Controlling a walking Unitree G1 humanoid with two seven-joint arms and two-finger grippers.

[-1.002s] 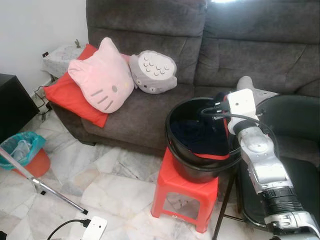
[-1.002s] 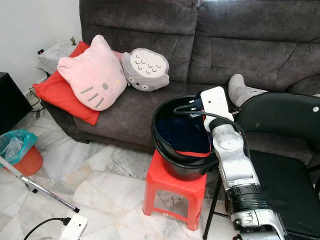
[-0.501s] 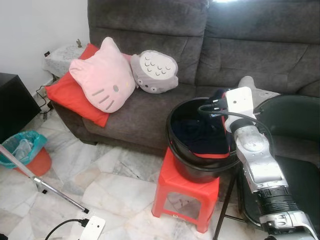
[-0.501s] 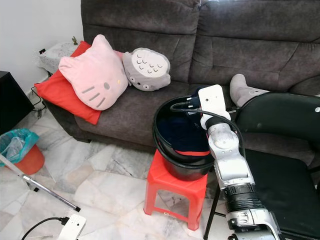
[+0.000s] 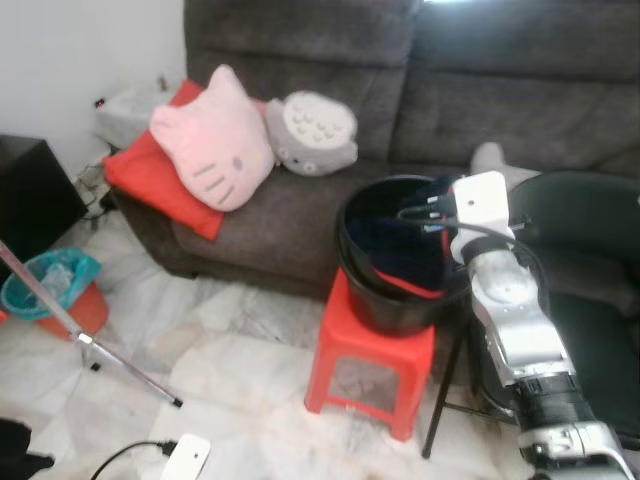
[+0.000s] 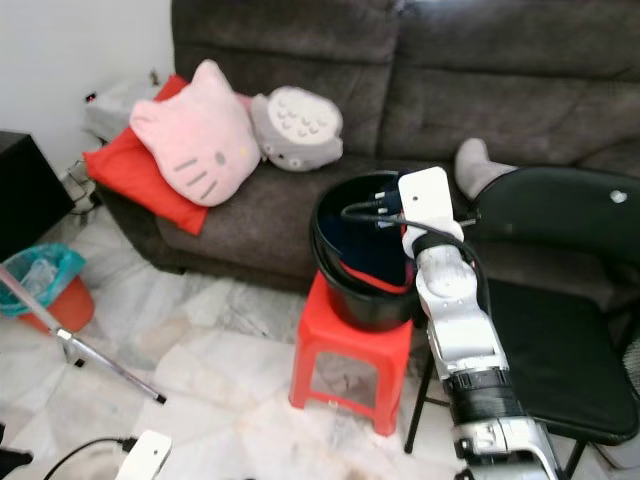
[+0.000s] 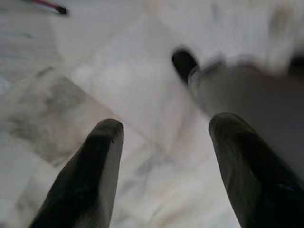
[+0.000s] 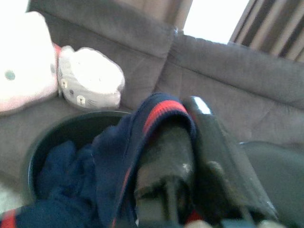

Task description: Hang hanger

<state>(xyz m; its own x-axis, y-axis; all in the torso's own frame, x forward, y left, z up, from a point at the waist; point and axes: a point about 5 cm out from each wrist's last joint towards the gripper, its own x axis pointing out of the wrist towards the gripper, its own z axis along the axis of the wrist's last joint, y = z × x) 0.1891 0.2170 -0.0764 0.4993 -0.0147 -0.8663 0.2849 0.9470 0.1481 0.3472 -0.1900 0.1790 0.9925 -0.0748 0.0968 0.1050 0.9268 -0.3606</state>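
Observation:
A black bucket [image 5: 347, 240] stands on a red plastic stool [image 5: 365, 345] in front of the sofa. Navy clothing with red trim [image 5: 395, 245] fills it. My right gripper [image 8: 187, 123] is at the bucket's far right rim, shut on a navy garment with a red stripe [image 8: 118, 156] that drapes over its fingers. In the eye views the white wrist block [image 5: 480, 200] covers those fingers. My left gripper [image 7: 164, 128] hangs low over the marble floor, open, with nothing between its fingers. I see no hanger.
The grey sofa [image 5: 300, 60] holds a pink cat cushion [image 5: 215, 150], a grey cushion [image 5: 310, 125], a red cushion [image 5: 140, 175] and another grey cushion. A black chair [image 6: 560, 340] stands at my right. An orange bin [image 5: 50, 290] and a metal pole [image 5: 90, 340] are on the floor at left.
The camera has shifted and the picture is blurrier. My right gripper stays over the bucket's right rim with the navy garment in it.

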